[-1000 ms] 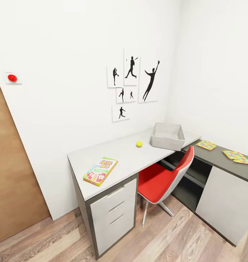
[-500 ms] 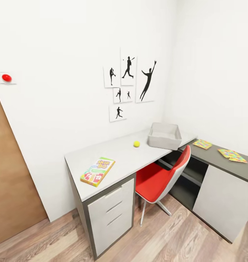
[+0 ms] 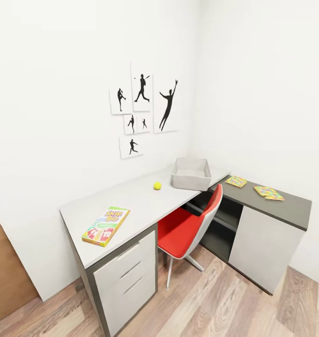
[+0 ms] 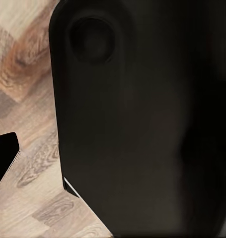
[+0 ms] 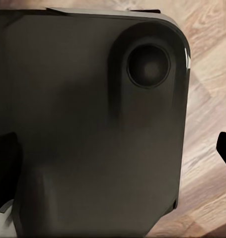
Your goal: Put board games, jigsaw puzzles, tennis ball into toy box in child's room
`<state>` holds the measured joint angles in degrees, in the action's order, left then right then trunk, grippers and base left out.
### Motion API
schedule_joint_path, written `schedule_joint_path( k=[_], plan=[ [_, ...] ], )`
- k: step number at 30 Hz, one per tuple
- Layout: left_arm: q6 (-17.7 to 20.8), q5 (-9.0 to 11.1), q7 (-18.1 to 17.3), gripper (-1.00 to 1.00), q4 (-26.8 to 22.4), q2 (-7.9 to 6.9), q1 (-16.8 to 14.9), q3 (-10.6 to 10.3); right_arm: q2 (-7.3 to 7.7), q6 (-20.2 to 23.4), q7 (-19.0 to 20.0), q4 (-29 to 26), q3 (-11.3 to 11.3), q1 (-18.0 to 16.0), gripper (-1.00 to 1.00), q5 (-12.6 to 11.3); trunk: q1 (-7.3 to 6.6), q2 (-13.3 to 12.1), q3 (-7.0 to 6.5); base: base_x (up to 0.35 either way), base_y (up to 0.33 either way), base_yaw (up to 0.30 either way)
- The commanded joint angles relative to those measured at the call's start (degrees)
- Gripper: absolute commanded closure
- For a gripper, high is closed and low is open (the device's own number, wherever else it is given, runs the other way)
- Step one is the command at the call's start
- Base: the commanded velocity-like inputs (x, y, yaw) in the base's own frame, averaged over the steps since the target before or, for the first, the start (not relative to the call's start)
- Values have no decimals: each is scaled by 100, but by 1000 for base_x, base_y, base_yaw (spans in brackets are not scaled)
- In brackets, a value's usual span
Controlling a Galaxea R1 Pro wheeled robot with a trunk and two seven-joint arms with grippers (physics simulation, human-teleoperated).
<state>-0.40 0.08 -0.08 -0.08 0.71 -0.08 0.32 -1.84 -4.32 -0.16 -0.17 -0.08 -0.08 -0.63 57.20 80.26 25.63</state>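
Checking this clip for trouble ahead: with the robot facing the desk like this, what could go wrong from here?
The red chair stands tucked at the table in front of the toy box, so the base or an arm may hit it. The tennis ball lies loose and could roll if nudged. The thin jigsaw puzzles lie flat on the dark wing, likely hard to grip.

Dark robot body panel [image 5: 88,124], round recess [image 5: 148,66], wood-plank floor [image 5: 207,114]

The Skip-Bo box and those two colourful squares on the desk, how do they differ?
The Skip-Bo box is a thicker oblong printed with a logo; the jigsaw puzzles are thin squares in a multicoloured interlocking pattern. The box lies on the light-grey desk top; the puzzles lie on the dark-grey wing. All lie flat, outside the toy box.
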Motion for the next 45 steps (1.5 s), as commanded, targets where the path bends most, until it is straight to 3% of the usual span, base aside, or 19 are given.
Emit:
schedule_joint_path(
  k=[1, 21, 33, 45],
  plan=[
    [-4, 1, -1, -100, -1, 0, -1, 3, -1, -12, -2, -1, -1, -1, -100, -7, -23, -39, -14, 0, 0, -275],
    [-4, 1, 6, -100, -1, -9, -1, -3, 15, -18, -2, 0, -8, -1, -100, 4, -462, -841, -373, 0, 0, -263],
    [-6, 1, 8, -100, -1, -9, -1, -2, -5, -145, -2, -17, -11, -1, -100, 35, -726, -1322, -588, 0, 0, -27],
    [-351, -16, 8, -100, -1, 1, -1, -14, 0, -231, -2, -18, -7, -1, -100, 34, -989, -1804, -804, 0, 0, 0]
  ],
)
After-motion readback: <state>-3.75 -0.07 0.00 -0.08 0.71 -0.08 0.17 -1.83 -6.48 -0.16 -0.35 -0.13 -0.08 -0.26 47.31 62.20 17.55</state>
